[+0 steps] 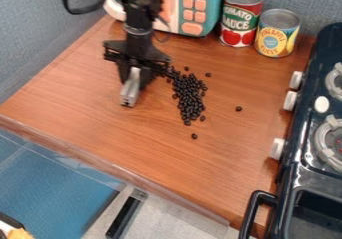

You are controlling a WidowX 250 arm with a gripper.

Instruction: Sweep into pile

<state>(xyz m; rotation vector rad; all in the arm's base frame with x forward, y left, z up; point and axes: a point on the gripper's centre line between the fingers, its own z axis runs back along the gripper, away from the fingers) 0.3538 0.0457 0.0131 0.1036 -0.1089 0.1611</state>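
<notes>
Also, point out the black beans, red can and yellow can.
Black beans (pixel 190 98), camera view, middle of the clump.
Red can (pixel 239 22), camera view, front of the label.
Yellow can (pixel 274 38), camera view, front of the label.

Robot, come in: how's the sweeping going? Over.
Gripper holding silvery tool. Dark beans mostly bunched, a few strays. Nothing visible between tool and beans.

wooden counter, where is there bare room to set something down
The counter is bare between the gripper and the left wall, and between the nearest stray bean and the front edge. Crowded: the back, with an orange-buttoned toy, red can and yellow can, and the middle, where black beans lie.
</notes>
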